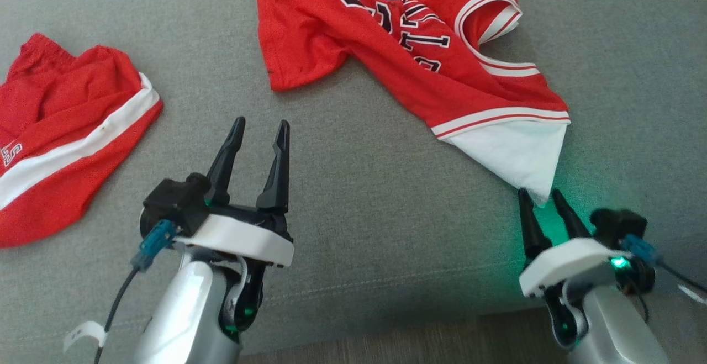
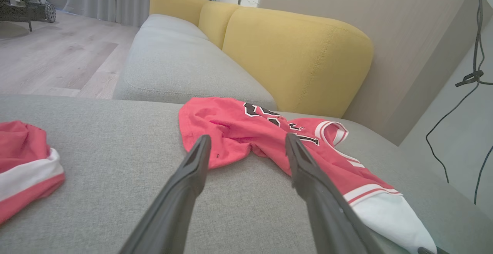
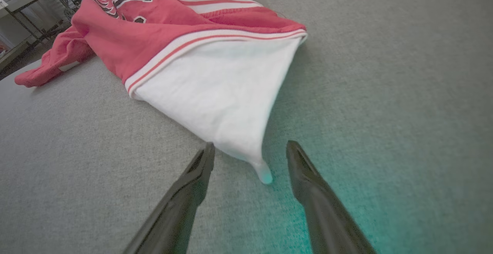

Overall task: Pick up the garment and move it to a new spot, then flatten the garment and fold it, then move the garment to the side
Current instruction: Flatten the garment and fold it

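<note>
Right gripper (image 1: 539,195): fingers apart, nothing clamped. The tips sit low on the grey seat cushion (image 1: 359,215), one on each side of the jersey's (image 1: 386,60) pointed white corner (image 3: 264,175). In the right wrist view the corner's tip lies between the two fingers with a gap on both sides; contact can't be confirmed. There's a green glow (image 1: 547,226) on the cushion right at that corner.

Left gripper (image 1: 261,122): also spread wide and empty, over the cushion. It is on the robot's side of the jersey's red lobe and short of it, not touching. The left wrist view looks between the fingers straight at the jersey.

Jersey: red with white striped trim and black lettering. It lies crumpled and twisted on the cushion, not flat. The white sleeve is at the corner by the right gripper, just below a red-and-white trim band (image 1: 497,118). A white-trimmed opening (image 1: 491,21) is bunched up at the jersey's far right.

Red shorts (image 1: 66,132) with a white stripe lie well apart from the jersey, to its left, past the left gripper. In the left wrist view a yellow backrest (image 2: 296,53) stands beyond the jersey, dark cables (image 2: 462,92) hang to its right, and wood floor (image 2: 50,61) shows far off to its left.
</note>
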Motion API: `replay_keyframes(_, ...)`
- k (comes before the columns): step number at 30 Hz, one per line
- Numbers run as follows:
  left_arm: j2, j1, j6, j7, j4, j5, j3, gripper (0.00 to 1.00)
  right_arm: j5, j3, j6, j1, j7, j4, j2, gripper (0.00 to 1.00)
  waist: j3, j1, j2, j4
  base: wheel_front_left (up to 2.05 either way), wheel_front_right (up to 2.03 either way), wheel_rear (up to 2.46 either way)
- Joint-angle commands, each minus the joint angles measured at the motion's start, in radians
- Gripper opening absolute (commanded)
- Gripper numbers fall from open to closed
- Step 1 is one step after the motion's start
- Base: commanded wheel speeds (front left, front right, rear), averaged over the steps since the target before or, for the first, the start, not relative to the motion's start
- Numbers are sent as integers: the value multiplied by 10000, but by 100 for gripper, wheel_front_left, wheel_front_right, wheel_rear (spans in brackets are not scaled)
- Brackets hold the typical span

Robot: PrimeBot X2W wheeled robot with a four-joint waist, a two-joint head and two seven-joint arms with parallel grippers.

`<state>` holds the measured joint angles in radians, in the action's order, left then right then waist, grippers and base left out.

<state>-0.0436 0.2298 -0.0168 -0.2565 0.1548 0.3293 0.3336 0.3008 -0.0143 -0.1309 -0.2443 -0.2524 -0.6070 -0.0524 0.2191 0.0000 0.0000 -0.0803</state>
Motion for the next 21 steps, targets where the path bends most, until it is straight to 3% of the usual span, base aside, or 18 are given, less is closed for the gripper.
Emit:
replay_keyframes(1,-66,430,15,-53,-337,-73,-387,100,57,-300,2,-334,-87,222,22,0,44,0,0,11,0,0,0)
replay_keyframes(4,-66,476,27,-53,-322,-117,-416,100,33,-284,2,-576,-89,276,22,0,134,0,0,3,0,0,0)
replay_keyframes(12,-66,638,59,-53,-11,-391,-552,100,-825,1163,2,-1002,-92,1817,22,0,425,0,0,-212,0,0,0)
replay_keyframes(21,-91,1683,195,-53,1659,-1936,-422,100,-745,1503,2,-1506,-92,3220,22,0,1081,0,0,-506,0,0,0)
